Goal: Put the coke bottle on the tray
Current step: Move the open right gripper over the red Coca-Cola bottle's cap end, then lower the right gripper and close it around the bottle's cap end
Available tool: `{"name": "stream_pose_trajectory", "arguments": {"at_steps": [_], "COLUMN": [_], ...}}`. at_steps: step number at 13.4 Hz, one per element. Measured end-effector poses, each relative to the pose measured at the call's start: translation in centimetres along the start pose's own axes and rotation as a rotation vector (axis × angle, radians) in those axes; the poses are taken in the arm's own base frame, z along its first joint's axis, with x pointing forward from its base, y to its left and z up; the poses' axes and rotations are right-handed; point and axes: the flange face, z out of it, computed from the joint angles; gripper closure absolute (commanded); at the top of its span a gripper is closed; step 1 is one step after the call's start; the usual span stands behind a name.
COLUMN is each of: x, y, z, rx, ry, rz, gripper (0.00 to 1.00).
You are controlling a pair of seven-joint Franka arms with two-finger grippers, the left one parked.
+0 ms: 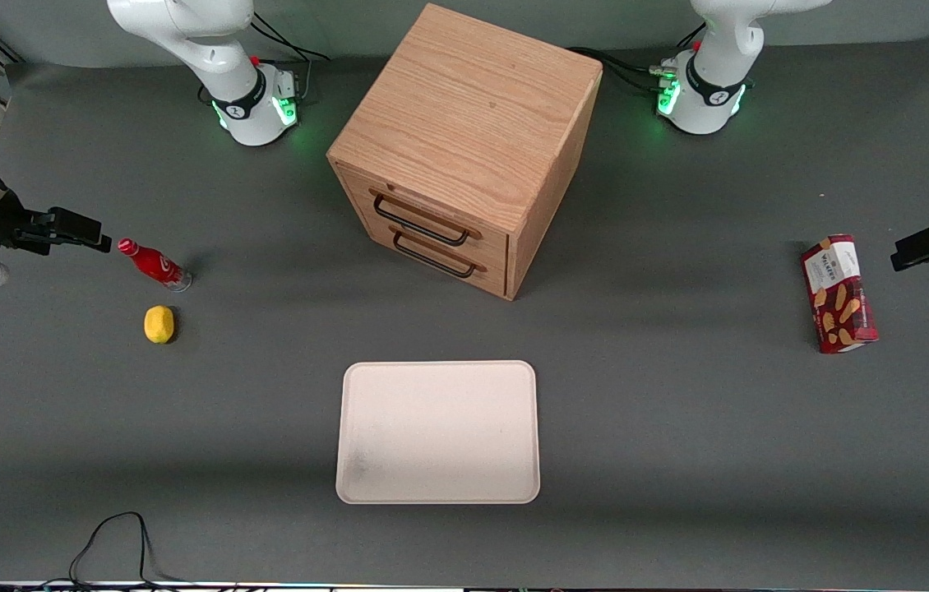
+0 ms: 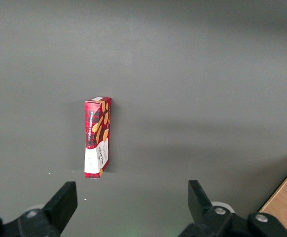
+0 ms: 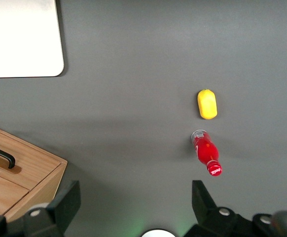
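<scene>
Coke bottle [image 1: 154,265] stands on the bench [image 1: 678,427], well below the open, empty hand [image 1: 82,233].

The bottle's red cap leans toward the hand's fingertips, well below them and not touching, and its clear base rests on the grey surface. In the right wrist view the bottle [image 3: 206,153] sits beyond the spread fingers [image 3: 202,197], which grip nothing. A yellow lemon [image 1: 159,323] lies just beside the bottle, nearer the front camera and a little farther from the hand. The pale tray [image 1: 438,432] lies bare, well apart from the hand, toward the middle of the bench and nearer the front camera. The wooden drawer cabinet [image 1: 464,148] stands mid-bench, and the red snack box [image 1: 838,293] lies toward the parked arm's end.
</scene>
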Motion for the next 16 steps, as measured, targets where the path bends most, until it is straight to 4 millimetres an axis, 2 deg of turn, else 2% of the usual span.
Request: {"name": "stream_pose_trajectory", "arguments": {"at_steps": [7, 9, 11, 13, 16], "x": [-0.7, -1.7, -4.1, -7.5, -11.2], "y": [0.6, 1.3, 2.2, 4.8, 8.6], "z": [0.3, -0.2, -1.2, -2.0, -0.8], "rx": [-0.041, -0.083, -0.109, -0.095, -0.059], "ry": [-0.049, -0.051, -0.046, -0.034, -0.017], "rz": [0.006, 0.008, -0.018, -0.051, -0.061], "gripper": [0.0, 0.0, 0.0, 0.0, 0.0]}}
